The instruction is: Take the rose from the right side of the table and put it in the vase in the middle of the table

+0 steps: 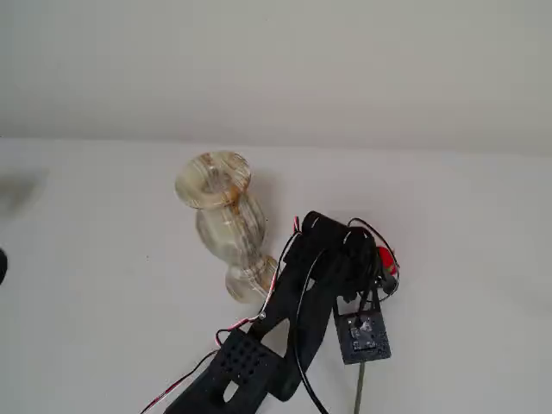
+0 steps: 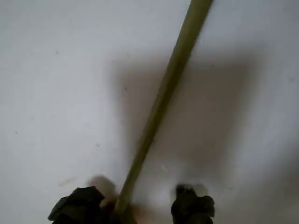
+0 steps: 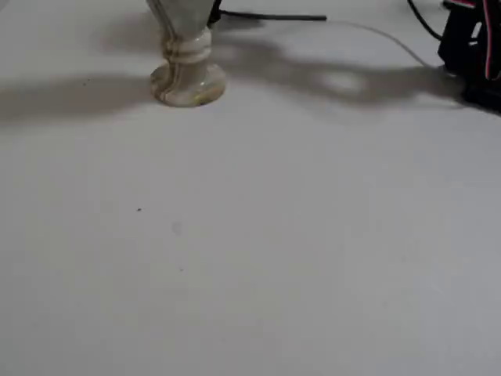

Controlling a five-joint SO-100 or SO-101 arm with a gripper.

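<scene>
Straddling the rose's long thin grey-green stem (image 2: pixel 161 100) with my gripper (image 2: pixel 133 205) parted, I see it hug my left finger, lying flat on the white table (image 2: pixel 51 70), the streaked cream stone vase (image 1: pixel 222 222) nearby, mid-table.

vase (image 1: pixel 222 221) — polished streaked stone, glossy | table (image 1: pixel 103 328) — smooth matt white | gripper (image 2: pixel 133 205) — matt black plastic
</scene>
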